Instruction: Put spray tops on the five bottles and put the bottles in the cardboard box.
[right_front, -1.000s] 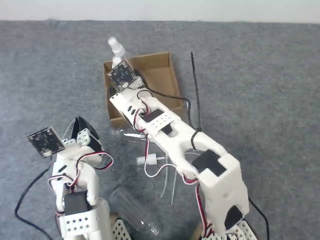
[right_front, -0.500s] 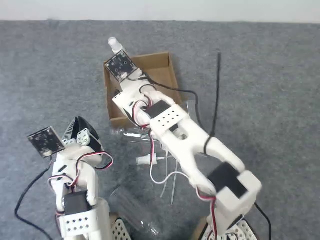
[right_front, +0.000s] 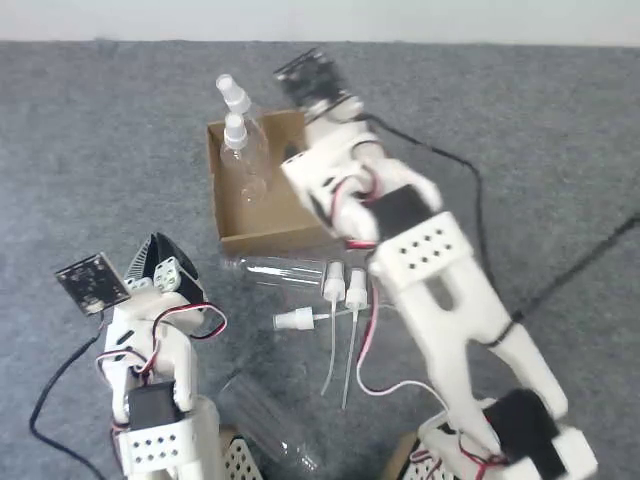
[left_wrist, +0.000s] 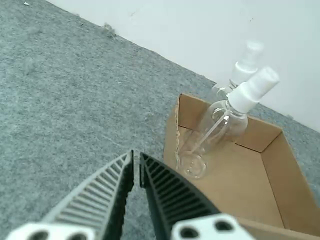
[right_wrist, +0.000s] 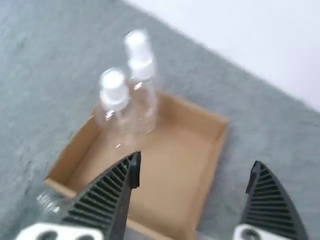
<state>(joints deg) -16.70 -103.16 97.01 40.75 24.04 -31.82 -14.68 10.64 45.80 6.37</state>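
Observation:
The cardboard box (right_front: 300, 205) lies on the grey carpet at the back. Two clear bottles with white spray tops (right_front: 245, 155) (right_front: 240, 105) lean in its left part. My right arm (right_front: 400, 220) stretches over the box's right side. Its gripper (right_wrist: 192, 195) hangs open and empty above the box (right_wrist: 210, 125), with the two bottles (right_wrist: 114, 107) (right_wrist: 141, 75) beyond its fingers. My left gripper (left_wrist: 136, 170) is shut on nothing, low over the carpet left of the box (left_wrist: 270, 165), and it stands at the lower left in the high view (right_front: 158, 252).
An uncapped clear bottle (right_front: 270, 270) lies just in front of the box. Three loose spray tops with long tubes (right_front: 335, 280) (right_front: 357, 287) (right_front: 295, 320) lie on the carpet between the arms. Another clear bottle (right_front: 265, 425) lies near the arm bases.
My right arm swung from the box's left part to its right side, uncovering the second capped bottle and two spray tops on the carpet. The left arm kept still.

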